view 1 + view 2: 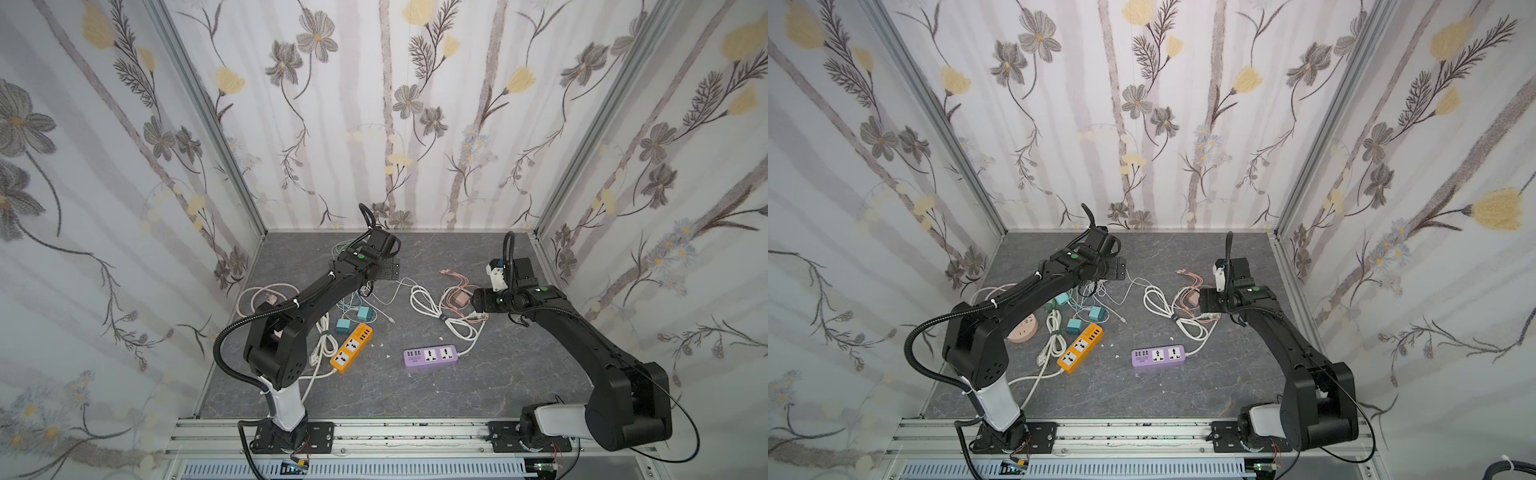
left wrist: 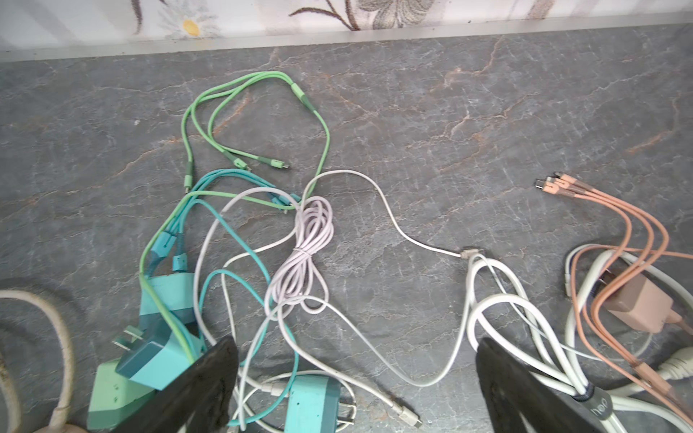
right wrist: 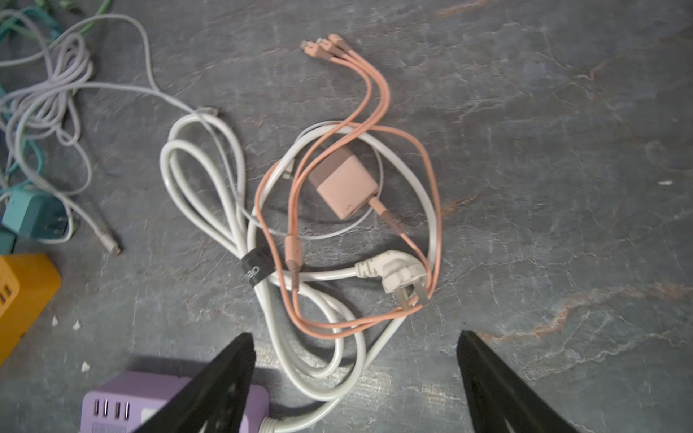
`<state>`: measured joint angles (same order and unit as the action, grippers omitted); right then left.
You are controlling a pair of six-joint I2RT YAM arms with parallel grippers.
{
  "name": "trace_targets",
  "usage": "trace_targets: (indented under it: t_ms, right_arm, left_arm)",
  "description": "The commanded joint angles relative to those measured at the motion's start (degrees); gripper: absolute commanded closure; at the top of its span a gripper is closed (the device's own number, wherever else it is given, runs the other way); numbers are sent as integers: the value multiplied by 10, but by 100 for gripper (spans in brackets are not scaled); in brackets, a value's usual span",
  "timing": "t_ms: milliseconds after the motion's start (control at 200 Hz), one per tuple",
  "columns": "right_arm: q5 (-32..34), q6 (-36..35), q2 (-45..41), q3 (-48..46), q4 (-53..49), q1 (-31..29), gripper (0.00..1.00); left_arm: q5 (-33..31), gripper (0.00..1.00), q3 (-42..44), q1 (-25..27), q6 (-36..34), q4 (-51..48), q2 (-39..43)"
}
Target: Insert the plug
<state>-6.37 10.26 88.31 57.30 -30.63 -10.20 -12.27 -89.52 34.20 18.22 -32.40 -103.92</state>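
Note:
A white three-pin plug (image 3: pixel 401 275) lies on the grey slab, looped in salmon cable, at the end of the thick white cord (image 3: pixel 202 187) from the purple power strip (image 3: pixel 112 405) (image 1: pixel 430 356) (image 1: pixel 1158 355). A pink charger (image 3: pixel 343 185) (image 1: pixel 460 298) rests inside the coil. My right gripper (image 3: pixel 356 348) hangs open above the cord, holding nothing. An orange power strip (image 1: pixel 351 348) (image 1: pixel 1079 346) sits left of centre. My left gripper (image 2: pixel 354 360) (image 1: pixel 390 270) is open over tangled cables and a teal charger (image 2: pixel 311 401), gripping none.
More teal chargers (image 2: pixel 157 360) (image 1: pixel 365 313) lie with green (image 2: pixel 255 112), teal and pale lilac (image 2: pixel 307 247) cables in a heap at back left. A round beige socket (image 1: pixel 1023 330) with a coiled cord sits far left. Patterned walls close three sides.

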Motion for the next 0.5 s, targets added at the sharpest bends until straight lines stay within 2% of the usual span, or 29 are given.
trace_targets:
  t_ms: [0, 60, 95, 145, 200, 330, 420, 495]
  right_arm:
    - [0, 16, 49, 38, -44, 7, 16]
    - [-39, -43, 105, 92, -111, 10, 18]
    - [-31, -65, 134, 125, -151, 9, 22]
    - [-5, -86, 175, 157, -182, 9, 22]
    - [33, -89, 206, 176, -184, 10, 23]
    - [54, -81, 257, 223, -203, 10, 22]
    - [98, -67, 281, 242, -202, 13, 20]
    - [86, -65, 300, 264, -202, 25, 27]
  left_arm:
    - [11, 0, -16, 8, 12, -6, -16]
    - [15, 0, -23, 11, 18, -8, -26]
    - [18, 0, -28, 12, 21, -8, -31]
    - [23, 0, -30, 14, 24, -7, -35]
    - [27, 0, -30, 14, 26, -3, -38]
    - [31, 0, -32, 14, 26, -6, -44]
    - [42, 0, -30, 14, 24, -3, -50]
    - [61, 0, -34, 15, 22, -3, -60]
